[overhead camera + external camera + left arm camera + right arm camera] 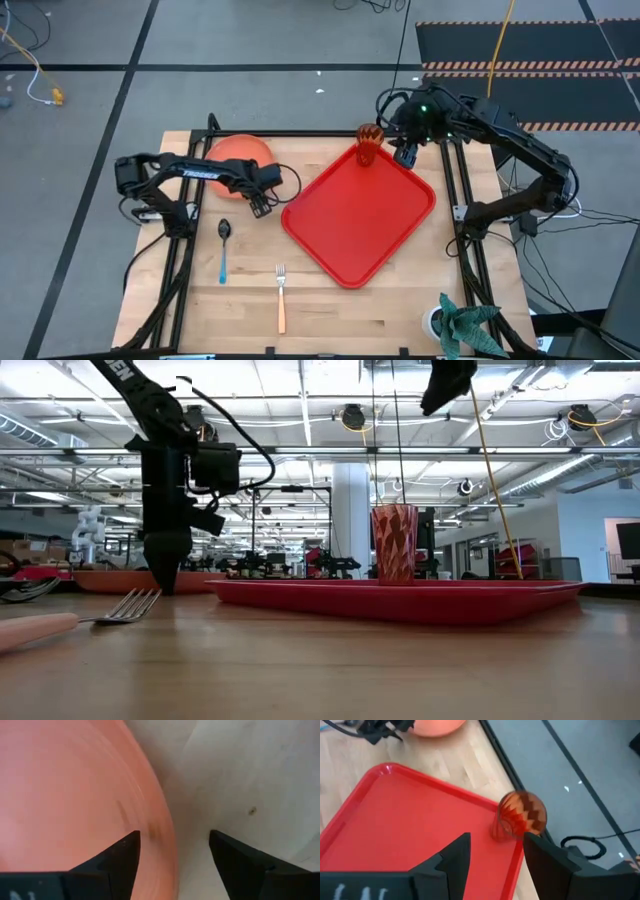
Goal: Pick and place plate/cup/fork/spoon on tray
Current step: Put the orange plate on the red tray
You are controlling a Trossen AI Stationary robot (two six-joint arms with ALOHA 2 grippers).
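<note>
The red tray [350, 215] lies at the table's middle. The amber cup [367, 148] stands upright on the tray's far corner [395, 555]. My right gripper [495, 837] is open and empty, raised above and just right of the cup [520, 817]. The orange plate [240, 152] lies flat at the far left. My left gripper [172, 837] is open and points down at the plate's near-right edge, one finger over the plate and one over the wood. The blue-handled spoon [223, 250] and the orange-handled fork [281, 298] lie on the table near the front. My left gripper comes from above with its fingers [125, 855] on either side of the plate's rim [162, 827]. The plate lies flat on the table. I cannot tell whether the fingers touch it.
A green plant in a small white pot sits at the table's near right corner. The fork's tines [130, 603] lie close to the low camera. Bare wood shows between the spoon, the fork and the tray.
</note>
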